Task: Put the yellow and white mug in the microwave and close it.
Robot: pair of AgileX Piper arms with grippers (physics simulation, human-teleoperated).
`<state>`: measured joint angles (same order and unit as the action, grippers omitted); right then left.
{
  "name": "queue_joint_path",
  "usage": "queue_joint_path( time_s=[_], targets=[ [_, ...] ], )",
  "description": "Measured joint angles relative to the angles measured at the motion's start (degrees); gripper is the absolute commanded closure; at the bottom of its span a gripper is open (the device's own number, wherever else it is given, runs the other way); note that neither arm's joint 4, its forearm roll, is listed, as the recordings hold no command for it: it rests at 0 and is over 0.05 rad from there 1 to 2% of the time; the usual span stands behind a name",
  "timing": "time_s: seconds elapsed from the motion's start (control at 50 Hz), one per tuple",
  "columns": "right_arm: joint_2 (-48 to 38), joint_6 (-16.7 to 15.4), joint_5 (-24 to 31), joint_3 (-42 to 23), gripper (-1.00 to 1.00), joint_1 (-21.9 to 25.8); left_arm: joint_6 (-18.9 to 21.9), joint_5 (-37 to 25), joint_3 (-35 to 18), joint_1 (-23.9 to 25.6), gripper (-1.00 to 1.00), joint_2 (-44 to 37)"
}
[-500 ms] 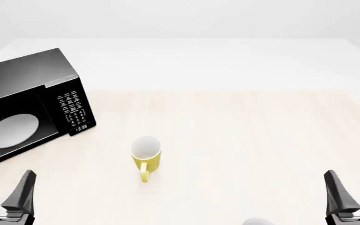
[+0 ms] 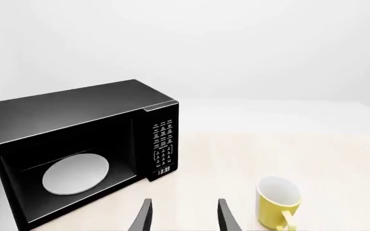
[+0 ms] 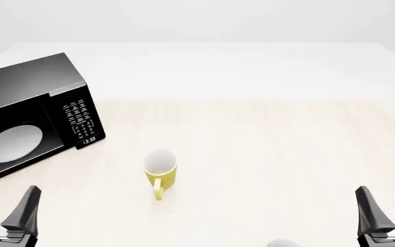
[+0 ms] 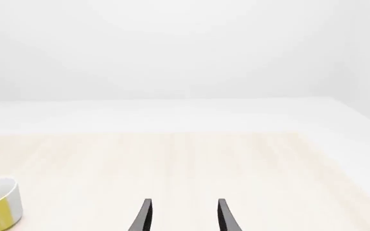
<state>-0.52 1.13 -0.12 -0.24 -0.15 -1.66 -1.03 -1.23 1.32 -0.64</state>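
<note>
**Pale surface, mug nearer our left arm**

Pale surface (image 3: 266, 154) carries the yellow and white mug (image 3: 160, 172) upright beside the microwave (image 3: 26, 113). Our left pincer (image 3: 5, 213), spread and empty, sits nearer; our right pincer (image 3: 386, 213) likewise gapes empty.

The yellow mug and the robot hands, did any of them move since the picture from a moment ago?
No, nothing visibly changed. The mug stands upright in the same spot on the table, handle toward the robot. The microwave is open with its white plate showing. The left hand and the right hand are open and holding nothing, low at the near edge as before.
</note>
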Motion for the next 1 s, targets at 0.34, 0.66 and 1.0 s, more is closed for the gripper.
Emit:
queue_joint_path(
  time_s=[0.34, 0.66, 1.0],
  targets=[
    [0.0, 0.1, 0.0, 0.0, -1.00, 0.0, 1.2, 0.7, -0.1, 3.9, -1.00, -2.0],
    [0.0, 0.1, 0.0, 0.0, -1.00, 0.0, 4.0, 4.5, -0.9, 9.2, -1.00, -8.9],
    [0.0, 0.1, 0.0, 0.0, -1.00, 0.0, 4.9, 7.3, -5.2, 15.0, -1.00, -20.7]
  ],
)
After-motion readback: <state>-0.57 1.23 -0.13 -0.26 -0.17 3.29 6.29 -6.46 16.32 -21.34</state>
